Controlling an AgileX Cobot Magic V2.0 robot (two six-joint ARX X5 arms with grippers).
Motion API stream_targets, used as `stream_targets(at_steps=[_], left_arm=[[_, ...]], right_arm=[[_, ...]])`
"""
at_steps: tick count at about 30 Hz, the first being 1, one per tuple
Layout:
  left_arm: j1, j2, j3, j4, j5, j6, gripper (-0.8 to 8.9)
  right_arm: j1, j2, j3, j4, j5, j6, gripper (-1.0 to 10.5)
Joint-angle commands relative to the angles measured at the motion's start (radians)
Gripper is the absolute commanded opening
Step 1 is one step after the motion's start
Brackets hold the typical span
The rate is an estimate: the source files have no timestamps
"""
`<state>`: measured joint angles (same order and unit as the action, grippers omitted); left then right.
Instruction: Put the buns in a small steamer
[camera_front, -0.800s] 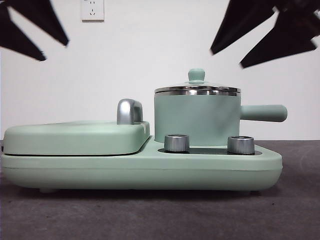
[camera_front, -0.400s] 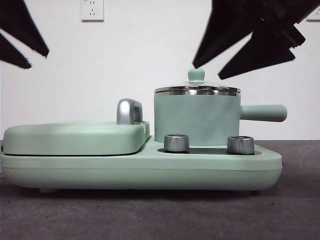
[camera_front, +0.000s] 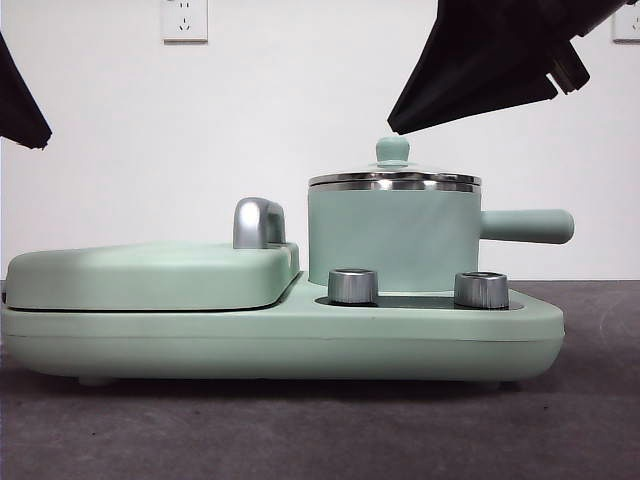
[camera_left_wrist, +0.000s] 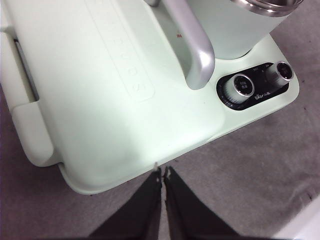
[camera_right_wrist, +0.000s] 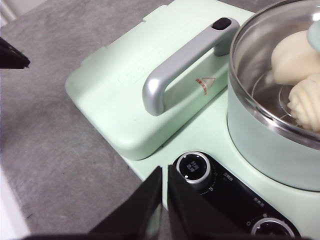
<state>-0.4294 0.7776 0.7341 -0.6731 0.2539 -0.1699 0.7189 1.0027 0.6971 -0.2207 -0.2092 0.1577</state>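
Grey table (camera_front: 590, 420) carries one mint-green, seemingly electric cooker base (camera_front: 300, 340).

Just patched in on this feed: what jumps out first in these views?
The mint-green small steamer stands on the right of the cooker base, glass lid on, and both buns already lie inside under it. Left of it lies the flat griddle lid with its chrome handle. The right gripper, shut and empty, hangs just above the lid knob; the left gripper waits, shut.

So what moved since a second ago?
The black gripper over the steamer slid inward, toward the lid knob. The other gripper pulled away to the opposite edge. Steamer, lid and griddle lid stayed put; both buns lie inside.
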Motion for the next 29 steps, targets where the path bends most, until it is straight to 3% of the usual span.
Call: stream_targets(at_steps=[1, 5, 8, 14, 20, 29], left_arm=[[-0.004, 0.005, 0.008, 0.015, 0.004, -0.003, 0.10], [-0.001, 0.003, 0.008, 0.014, 0.002, 0.004, 0.10], [0.034, -0.047, -0.018, 0.027, -0.028, 0.060, 0.10], [0.206, -0.343, -0.300, 0.296, -0.046, 0.113, 0.10], [0.327, -0.670, -0.562, 0.424, -0.170, 0.113, 0.10], [0.389, -0.775, -0.722, 0.498, -0.124, 0.115, 0.10]], right_arm=[[0.007, 0.005, 0.018, 0.009, 0.000, 0.007, 0.1], [0.007, 0.005, 0.018, 0.009, 0.000, 0.007, 0.1], [0.007, 0.005, 0.018, 0.010, 0.000, 0.007, 0.1], [0.007, 0.005, 0.018, 0.011, 0.000, 0.007, 0.1], [0.007, 0.005, 0.018, 0.011, 0.000, 0.007, 0.1], [0.007, 0.005, 0.018, 0.012, 0.000, 0.007, 0.1]])
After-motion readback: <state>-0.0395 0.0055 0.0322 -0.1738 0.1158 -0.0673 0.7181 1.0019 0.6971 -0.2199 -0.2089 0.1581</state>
